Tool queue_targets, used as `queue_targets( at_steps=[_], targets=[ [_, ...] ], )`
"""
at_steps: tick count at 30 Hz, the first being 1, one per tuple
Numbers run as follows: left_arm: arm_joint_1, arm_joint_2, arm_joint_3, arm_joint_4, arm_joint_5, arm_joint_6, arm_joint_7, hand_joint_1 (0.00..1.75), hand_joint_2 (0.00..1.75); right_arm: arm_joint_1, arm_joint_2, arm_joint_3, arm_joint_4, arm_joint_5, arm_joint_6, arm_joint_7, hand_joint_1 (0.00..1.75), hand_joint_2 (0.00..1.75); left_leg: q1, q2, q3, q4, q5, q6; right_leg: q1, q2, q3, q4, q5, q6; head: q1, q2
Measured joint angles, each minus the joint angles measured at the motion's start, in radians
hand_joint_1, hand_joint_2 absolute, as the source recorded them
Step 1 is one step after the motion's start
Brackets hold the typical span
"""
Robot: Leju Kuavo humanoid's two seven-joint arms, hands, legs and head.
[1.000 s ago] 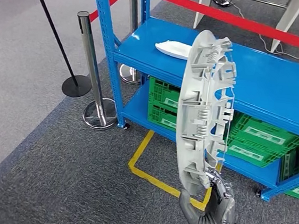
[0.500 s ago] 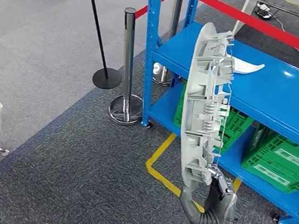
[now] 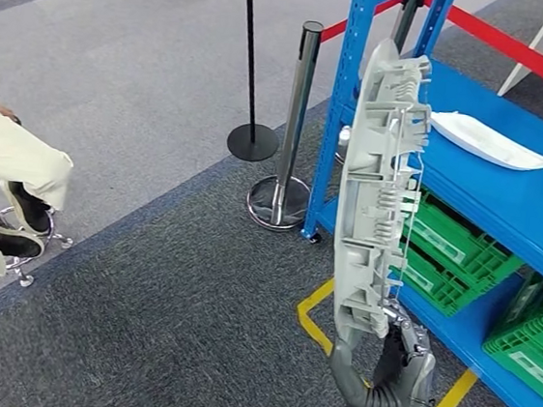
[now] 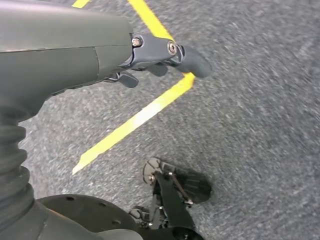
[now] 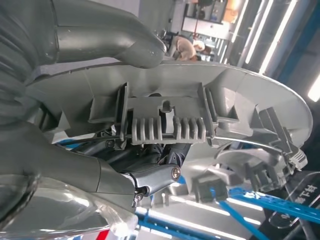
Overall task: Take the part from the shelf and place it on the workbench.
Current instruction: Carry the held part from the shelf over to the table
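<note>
1. Grey carpet floor point(image 3: 135, 286) fills the near ground, with a paler grey strip further off and yellow tape lines point(image 3: 312, 323) marked beside the shelf.
2. To the right stands a blue metal shelf point(image 3: 517, 205) with a red barrier belt point(image 3: 519, 53) behind it; a white curved piece point(image 3: 494, 142) lies on its upper deck, and green crates point(image 3: 461, 262) sit on the lower deck.
3. A chrome stanchion post point(image 3: 296, 119) stands just beside the shelf's corner upright, and a black post with a round base point(image 3: 249, 135) stands further out on the paler floor.
4. The part point(image 3: 379, 191), a large grey moulded cover with ribs and clips on its inner face, is held upright on edge in front of the shelf, clear of it.
5. The right hand point(image 3: 391, 377) grips the part's lower rim; in the right wrist view its thumb presses the outer face and its fingers point(image 5: 158, 177) are hooked behind the ribbed side.
6. The left hand point(image 4: 113, 55) hangs over the carpet, its fingers point(image 4: 188, 57) apart and holding nothing.
7. At the far left, a person's legs in pale trousers point(image 3: 9, 161) show beside chair castors.
</note>
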Motion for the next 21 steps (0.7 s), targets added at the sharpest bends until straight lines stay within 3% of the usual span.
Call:
queue_targets(
  at_steps=[2,3,5,6,8,9,11,12,14,16,18,20,21],
  targets=[
    [-0.002,0.0,0.0,0.0,0.0,0.0,0.0,0.0,1.75,0.001,0.0,-0.001,-0.002,-0.007,0.002,0.0,1.75,1.75,-0.001,0.064,-0.038,0.081,-0.047,-0.01,0.001,-0.031,0.005,-0.004,0.0,-0.009,-0.005,0.0],
    [-0.004,0.0,0.0,0.0,0.0,0.0,0.0,0.0,1.75,0.001,0.0,-0.001,-0.003,-0.01,0.003,0.0,1.75,1.75,0.002,0.085,-0.07,0.147,-0.078,-0.015,0.002,-0.047,0.006,-0.004,-0.001,-0.012,-0.008,0.0],
    [-0.005,0.0,0.001,0.0,0.0,0.0,0.0,0.0,1.75,0.0,0.0,-0.002,-0.004,-0.016,0.005,0.0,1.75,1.75,0.009,0.097,-0.118,0.249,-0.111,-0.022,0.004,-0.079,0.007,-0.004,-0.004,-0.014,-0.008,0.0],
    [-0.003,0.0,0.001,0.0,0.001,0.0,0.0,0.0,1.75,-0.001,0.0,-0.001,-0.005,-0.019,0.006,0.0,1.75,1.75,0.011,0.099,-0.118,0.253,-0.102,-0.023,0.005,-0.093,0.008,-0.004,-0.006,-0.014,-0.008,0.0],
    [-0.002,0.0,0.001,0.0,0.001,0.0,-0.001,0.0,1.75,-0.002,0.0,-0.001,-0.008,-0.026,0.012,0.0,1.75,1.75,0.011,0.117,-0.066,0.154,-0.041,-0.019,0.005,-0.119,0.014,-0.004,-0.01,-0.011,-0.008,0.0],
    [-0.003,0.0,0.001,0.0,0.001,0.0,-0.002,0.0,1.75,-0.002,0.0,-0.001,-0.01,-0.03,0.014,0.0,1.75,1.75,0.006,0.141,-0.03,0.085,-0.016,-0.014,0.006,-0.131,0.017,-0.004,-0.014,-0.008,-0.008,0.0],
    [-0.006,0.0,0.001,0.0,0.001,0.0,-0.003,0.0,1.75,-0.003,0.0,0.0,-0.015,-0.037,0.018,0.0,1.75,1.75,-0.005,0.176,0.013,-0.004,0.006,-0.001,0.01,-0.152,0.021,-0.005,-0.02,0.003,-0.007,0.0],
    [-0.007,0.0,0.001,0.0,0.001,0.0,-0.004,0.0,1.75,-0.004,0.0,0.0,-0.017,-0.04,0.019,0.0,1.75,1.75,-0.011,0.18,0.015,-0.014,0.002,0.004,0.012,-0.163,0.023,-0.006,-0.022,0.008,-0.006,0.0],
    [-0.004,0.001,0.002,0.0,0.001,-0.001,-0.004,0.0,1.75,-0.007,0.0,0.001,-0.022,-0.044,0.02,0.0,1.75,1.75,-0.01,0.155,0.015,-0.023,0.007,0.016,0.01,-0.177,0.029,-0.01,-0.028,0.019,-0.006,0.0],
    [-0.003,0.001,0.002,0.0,0.0,-0.004,-0.004,0.0,1.75,-0.007,0.0,0.001,-0.029,-0.046,0.018,0.0,1.75,1.75,-0.006,0.131,0.023,-0.037,0.013,0.029,0.007,-0.136,0.019,0.021,-0.054,0.026,-0.003,0.0],
    [-0.005,0.0,0.003,0.0,-0.004,-0.013,-0.004,0.0,1.75,-0.002,0.0,0.002,-0.034,-0.046,0.011,0.0,1.75,1.75,-0.004,0.106,0.028,-0.042,0.015,0.039,0.006,-0.074,-0.035,0.132,-0.111,0.027,0.003,0.0],
    [-0.006,-0.003,0.003,0.0,-0.009,-0.022,-0.003,0.0,1.75,0.002,0.0,0.003,-0.038,-0.045,0.001,-0.001,1.75,1.75,-0.005,0.078,0.028,-0.042,0.014,0.043,0.007,-0.052,-0.102,0.247,-0.146,0.027,0.006,0.0],
    [-0.006,-0.004,0.003,0.0,-0.012,-0.024,-0.003,0.0,1.75,0.004,-0.001,0.003,-0.041,-0.043,-0.005,-0.001,1.75,1.75,-0.005,0.063,0.03,-0.041,0.013,0.043,0.007,-0.05,-0.116,0.26,-0.136,0.028,0.006,0.0]
  ],
)
